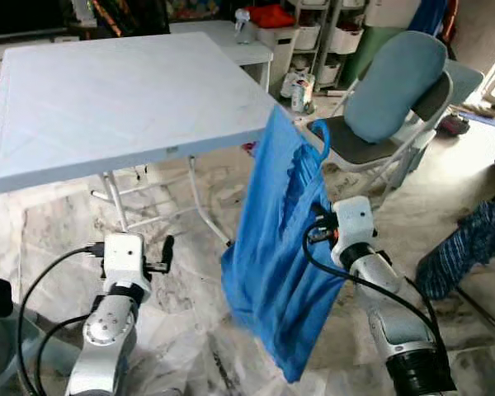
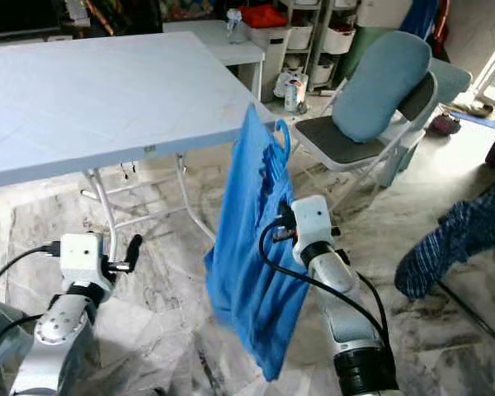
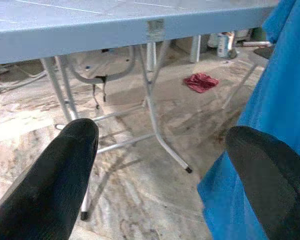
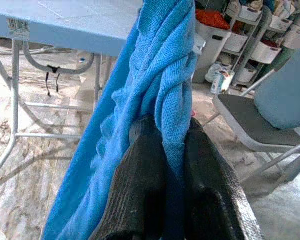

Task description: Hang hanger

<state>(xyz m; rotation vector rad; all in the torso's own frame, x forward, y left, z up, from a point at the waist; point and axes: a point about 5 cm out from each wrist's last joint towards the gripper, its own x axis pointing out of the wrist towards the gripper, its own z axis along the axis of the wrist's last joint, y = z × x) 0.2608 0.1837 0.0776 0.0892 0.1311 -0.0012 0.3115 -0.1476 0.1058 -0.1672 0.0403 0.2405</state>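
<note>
The right gripper (image 4: pixel 165 150) pinches a fold of the blue garment (image 1: pixel 276 247), which hangs on a blue hanger (image 1: pixel 320 136), its hook free in the air. The left gripper (image 3: pixel 160 160) hovers open, to the garment's left, below the table edge.

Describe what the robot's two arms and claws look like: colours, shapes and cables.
Both arms are silver, jointed cylinders with black rings, each topped by a boxy white wrist block. Black cables loop from each block down the arm. The left claw has two thick, rounded, matte black fingers; the right claw has the same, finely ridged.
</note>
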